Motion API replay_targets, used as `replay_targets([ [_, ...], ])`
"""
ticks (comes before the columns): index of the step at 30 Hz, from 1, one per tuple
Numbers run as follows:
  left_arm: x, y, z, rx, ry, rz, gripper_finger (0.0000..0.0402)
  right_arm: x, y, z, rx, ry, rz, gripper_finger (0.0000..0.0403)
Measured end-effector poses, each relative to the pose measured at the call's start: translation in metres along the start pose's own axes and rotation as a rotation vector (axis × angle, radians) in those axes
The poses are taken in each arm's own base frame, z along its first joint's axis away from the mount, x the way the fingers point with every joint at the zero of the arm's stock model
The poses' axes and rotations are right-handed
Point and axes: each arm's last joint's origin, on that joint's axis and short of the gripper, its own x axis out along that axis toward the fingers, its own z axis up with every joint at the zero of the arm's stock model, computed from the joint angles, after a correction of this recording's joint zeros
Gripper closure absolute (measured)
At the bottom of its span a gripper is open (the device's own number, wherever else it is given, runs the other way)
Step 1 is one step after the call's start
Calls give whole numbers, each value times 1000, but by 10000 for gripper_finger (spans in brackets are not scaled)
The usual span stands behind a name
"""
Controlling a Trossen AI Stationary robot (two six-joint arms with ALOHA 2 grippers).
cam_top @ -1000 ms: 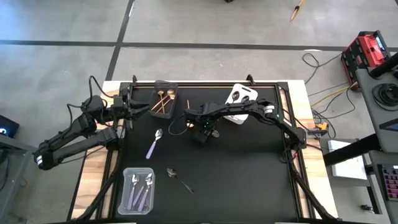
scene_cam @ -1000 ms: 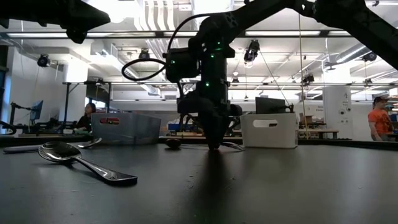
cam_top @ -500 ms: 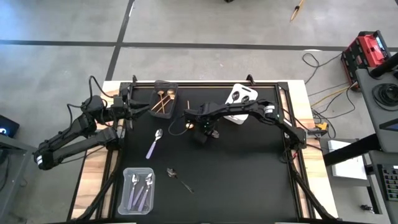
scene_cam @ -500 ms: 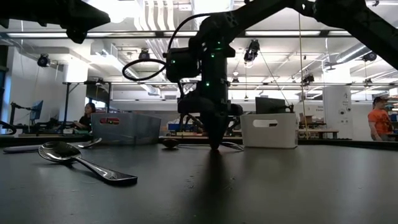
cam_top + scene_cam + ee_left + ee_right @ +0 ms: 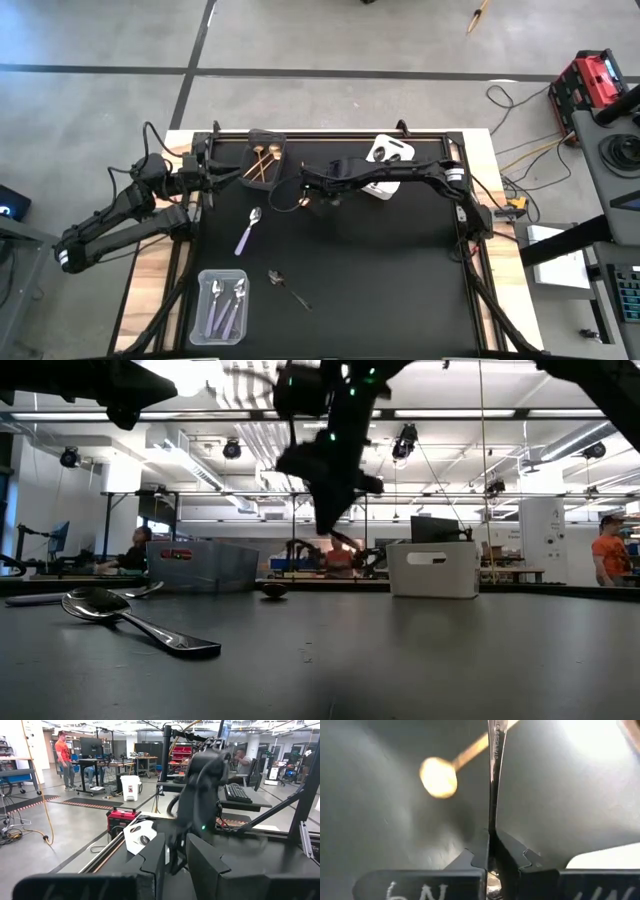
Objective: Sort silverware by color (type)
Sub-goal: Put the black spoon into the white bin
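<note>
My right gripper [image 5: 491, 851] hangs over the middle of the table [image 5: 400, 280], pointing steeply down, shut on a slim shiny grey spoon [image 5: 493, 775]. Below it a gold spoon [image 5: 438, 777] lies flat on the table, also seen from above [image 5: 305, 200]. A lilac-handled spoon [image 5: 248, 230] and a dark spoon [image 5: 286, 281] lie flat farther left and nearer. My left gripper [image 5: 175, 865] waits open and level at the far left, beside the dark bin [image 5: 264, 160]. My right gripper pinches the grey spoon's thin handle [image 5: 492, 827] between its two fingers, edge on. The spoon lies along the fingers and sticks out past their tips. The fingers come from above, slanting down. The spoon's free end runs out of the wrist view.
The dark bin at the far edge holds gold spoons. A white bin [image 5: 388, 158] at the far right holds dark ones. A clear bin [image 5: 222, 305] at the near left holds lilac-handled spoons. In the low view the dark spoon [image 5: 135, 622] lies nearest.
My right gripper has risen from the table top and tipped, drifting a little toward the far edge. The grey spoon that lay beside its fingertips has left the table with it. The gold spoon has stayed where it was.
</note>
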Motion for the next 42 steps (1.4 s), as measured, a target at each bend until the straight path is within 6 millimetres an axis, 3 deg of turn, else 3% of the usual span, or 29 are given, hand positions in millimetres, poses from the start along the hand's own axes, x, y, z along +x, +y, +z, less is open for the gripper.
replay_targets([
  [11,0,0,0,0,0,0,341,-58,29,-4,-14,-520,45,392],
  [21,1,0,0,-12,4,0,341,-73,56,-31,-96,-980,180,392],
  [28,2,0,1,-41,-10,-2,341,-80,72,-55,-320,-1233,282,392],
  [35,8,-4,7,-113,-77,-213,341,-101,83,-75,-528,-1417,452,392],
  [42,26,-8,-10,-192,-252,-405,341,-132,88,-99,-687,-1537,552,392],
])
